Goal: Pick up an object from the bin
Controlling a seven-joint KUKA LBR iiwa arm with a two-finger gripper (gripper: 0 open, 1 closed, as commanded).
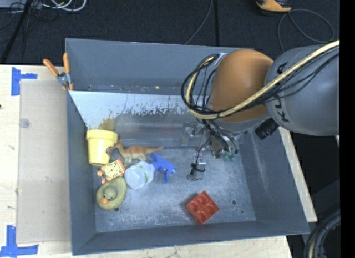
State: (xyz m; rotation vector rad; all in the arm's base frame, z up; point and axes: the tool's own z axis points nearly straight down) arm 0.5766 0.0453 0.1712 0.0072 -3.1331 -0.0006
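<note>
Reaching in from the right of the camera view, the arm point(308, 93) is seen bent over the grey metal bin point(138, 68), with its thick grey link lying across the bin's right rim. The wrist is hidden under a rounded orange cover point(239, 82), and a bundle of black and yellow cables point(195, 90) is looped beside that cover on its left. Below the cover the hand point(197, 169) is pointed steeply down and is brought close to the bin floor, a little right of the middle. Whether the hand is wide or narrow cannot be told, and nothing is seen held in it.

The hand is placed over bare floor. A small blue toy point(162, 167) is found just beside it on the left, apart from it. A red studded brick point(202, 207) is laid nearer the front wall, below the hand and well clear of it.

The rest is gathered at the left of the bin: a yellow cup point(101, 146) tipped on its side against the left wall, a tan toy dinosaur point(136, 151) next to it, a pale rounded bottle point(138, 175) touching the blue toy, a small patterned block point(113, 169), and a yellow-green duck point(111, 194) towards the front left corner.
</note>
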